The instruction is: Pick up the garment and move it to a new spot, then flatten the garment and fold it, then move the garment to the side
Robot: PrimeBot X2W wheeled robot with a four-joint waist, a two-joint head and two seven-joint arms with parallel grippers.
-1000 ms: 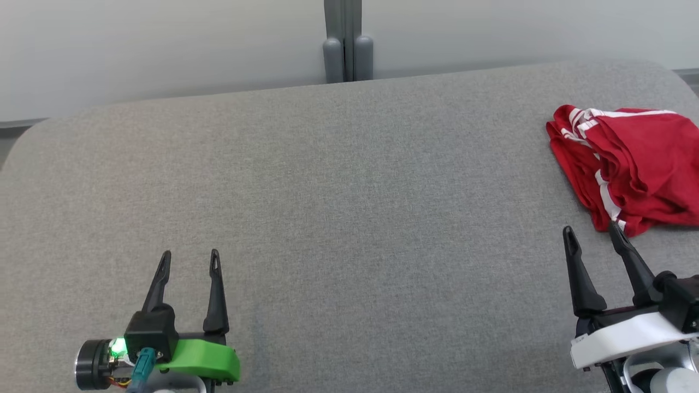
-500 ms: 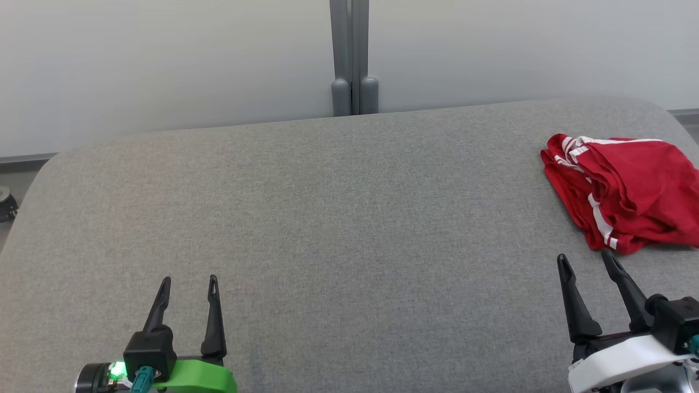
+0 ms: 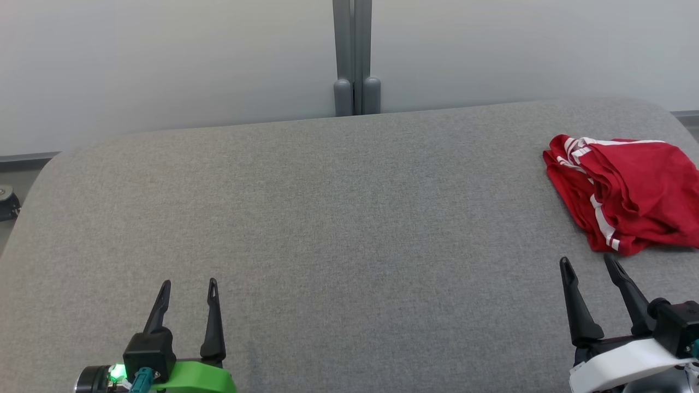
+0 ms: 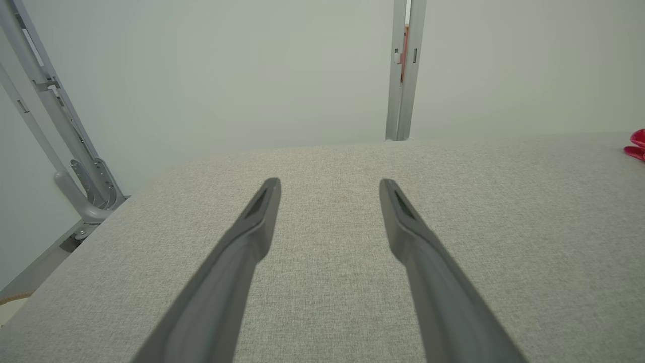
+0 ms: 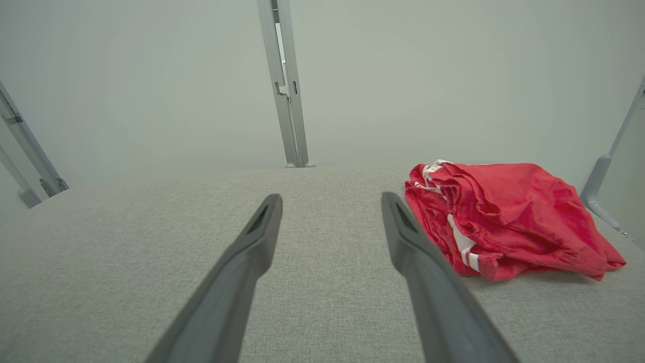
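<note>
The garment [image 3: 628,188] is red with white stripes and lies crumpled in a heap at the far right of the grey padded table [image 3: 338,218]. In the right wrist view the garment [image 5: 504,222] sits just right of the fingers. My right gripper [image 3: 587,262] hovers open and empty just in front of the heap, apart from it; seen along its own fingers, the right gripper [image 5: 330,199] points at bare cloth. My left gripper [image 3: 188,284] stands open and empty at the lower left, far from the garment. From the left wrist, the left gripper [image 4: 327,181] faces bare table, a red edge of the garment [image 4: 636,143] at the far right.
A grey vertical post [image 3: 354,54] stands against the pale wall behind the table's far edge. Metal frame struts [image 4: 55,131] rise off the table's left corner, and another strut [image 5: 604,176] stands past the right edge near the garment. The table's corners are rounded.
The head camera tilted up, so the whole picture slid down. Both grippers stayed open, and the garment lies as before.
</note>
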